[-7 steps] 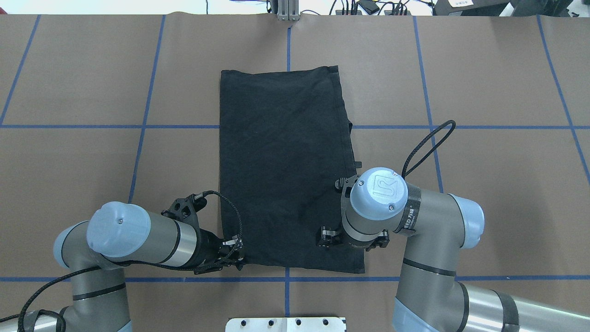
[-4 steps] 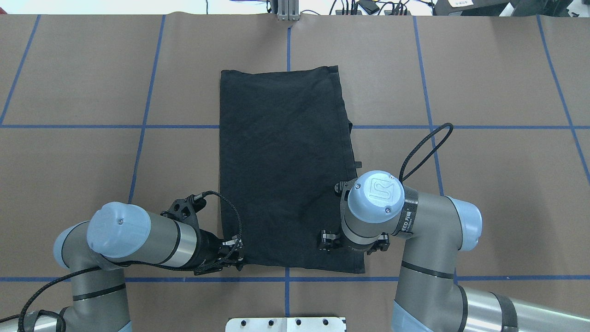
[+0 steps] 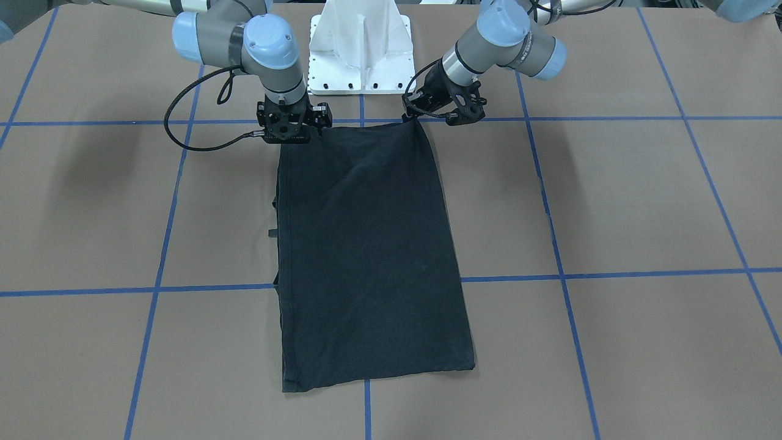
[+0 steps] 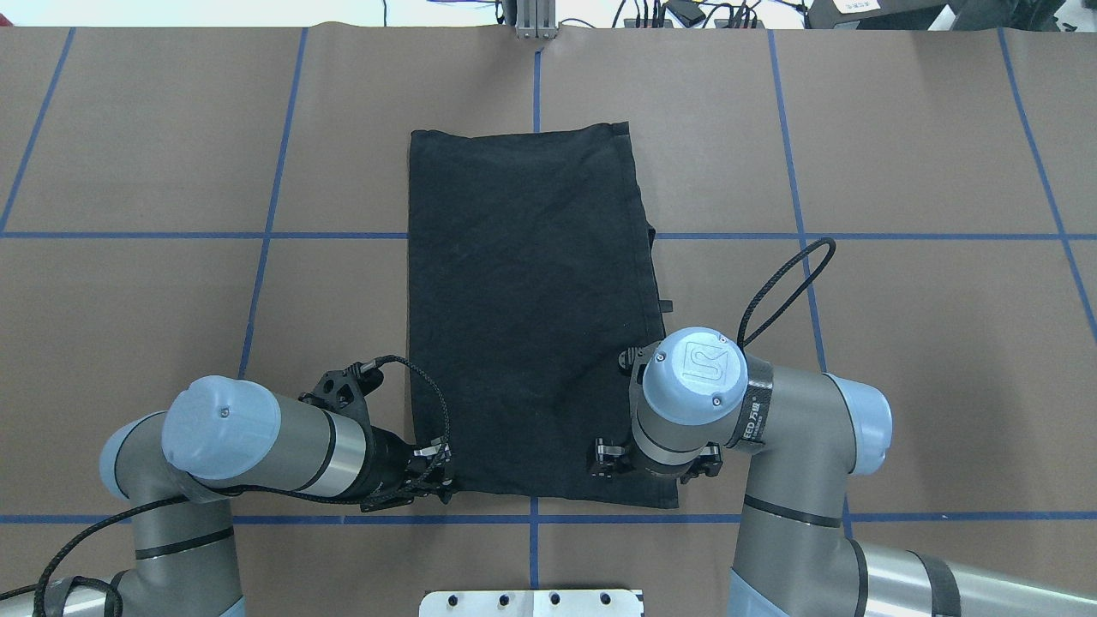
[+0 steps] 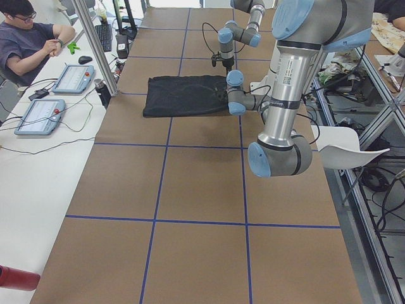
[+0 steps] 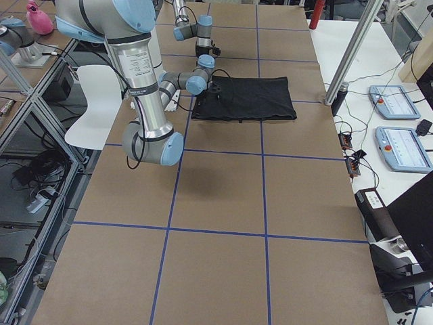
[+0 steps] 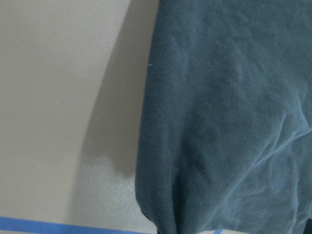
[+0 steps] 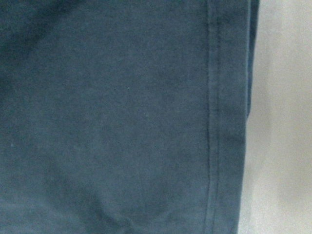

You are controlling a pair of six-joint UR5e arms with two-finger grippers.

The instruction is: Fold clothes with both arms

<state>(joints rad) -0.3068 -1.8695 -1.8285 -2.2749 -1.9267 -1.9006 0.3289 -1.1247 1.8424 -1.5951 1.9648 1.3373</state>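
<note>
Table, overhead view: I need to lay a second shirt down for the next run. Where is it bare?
Bare: the wide squares left and right of the black T-shirt, out to the table edges, and the strip beyond its far hem. Crowded: the near edge, where the left gripper and right gripper sit at the shirt's near corners.
</note>
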